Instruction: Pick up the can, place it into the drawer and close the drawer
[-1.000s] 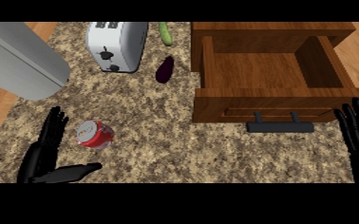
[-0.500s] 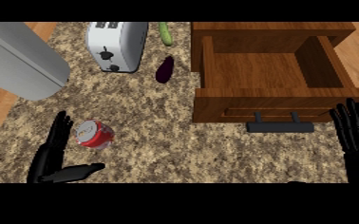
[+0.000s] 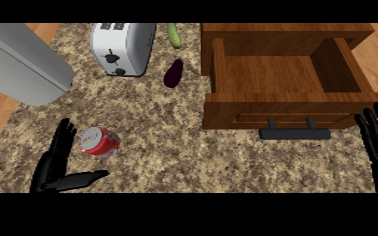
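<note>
- Head view: left hand (image 3: 56, 161) released, fingers straight, just beside the red can (image 3: 99, 141) lying on the worktop (image 3: 184, 150).
- Right hand (image 3: 368, 135) released, at right edge by the open drawer (image 3: 280, 75).

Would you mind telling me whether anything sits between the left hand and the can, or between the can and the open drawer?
Nothing visible does. The left hand is open right beside the red can, with no object between them. From the can to the open drawer there is only bare counter; the eggplant and toaster lie farther back, off that path.
</note>
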You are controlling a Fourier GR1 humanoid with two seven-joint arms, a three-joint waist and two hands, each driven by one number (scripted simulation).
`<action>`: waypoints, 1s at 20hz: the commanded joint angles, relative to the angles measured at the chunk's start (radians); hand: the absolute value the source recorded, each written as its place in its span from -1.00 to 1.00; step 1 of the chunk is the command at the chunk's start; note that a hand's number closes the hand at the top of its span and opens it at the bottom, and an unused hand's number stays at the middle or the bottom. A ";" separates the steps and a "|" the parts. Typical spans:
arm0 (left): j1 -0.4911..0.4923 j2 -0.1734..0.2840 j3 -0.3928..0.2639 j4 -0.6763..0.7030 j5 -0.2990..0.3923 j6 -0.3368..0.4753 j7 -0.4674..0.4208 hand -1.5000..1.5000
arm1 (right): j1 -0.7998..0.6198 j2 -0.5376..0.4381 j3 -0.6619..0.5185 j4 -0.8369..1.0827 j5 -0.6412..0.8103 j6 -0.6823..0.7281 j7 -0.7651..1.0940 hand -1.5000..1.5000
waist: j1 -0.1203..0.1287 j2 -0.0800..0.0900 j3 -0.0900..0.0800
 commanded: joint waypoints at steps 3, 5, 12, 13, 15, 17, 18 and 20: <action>-0.094 -0.012 -0.015 0.037 0.000 0.049 0.045 -1.00 | 0.046 0.021 0.010 -0.024 0.008 0.021 -0.021 -1.00 | -0.002 0.000 0.000; -0.120 0.000 0.006 0.231 -0.017 0.033 -0.097 -1.00 | -0.007 -0.017 -0.022 -0.105 -0.051 0.008 0.124 -1.00 | -0.004 0.001 0.000; -0.168 0.032 0.013 0.240 0.028 0.031 -0.062 -1.00 | 0.008 0.018 -0.020 -0.038 -0.002 0.016 0.043 -1.00 | -0.001 0.000 0.000; -0.177 0.012 -0.009 0.201 0.020 0.048 -0.039 -1.00 | -0.006 -0.043 -0.094 -0.063 -0.105 0.061 0.088 -1.00 | -0.001 0.000 0.000; -0.199 -0.026 -0.035 0.184 0.003 0.091 -0.004 -1.00 | 0.024 0.021 0.029 0.005 0.035 -0.004 -0.022 -1.00 | -0.001 0.000 0.000; -0.145 -0.027 -0.053 0.110 0.023 0.074 0.029 -1.00 | 0.051 0.019 -0.025 -0.057 -0.029 0.043 0.023 -1.00 | 0.000 -0.001 0.000; -0.241 -0.002 -0.022 0.309 0.002 0.088 -0.087 -1.00 | 0.024 0.019 -0.013 -0.084 -0.018 0.026 0.059 -1.00 | -0.003 0.000 0.000; -0.197 -0.013 -0.058 0.216 0.003 0.068 -0.033 -1.00 | 0.033 -0.012 -0.063 -0.057 -0.056 0.061 0.039 -1.00 | -0.002 0.000 0.000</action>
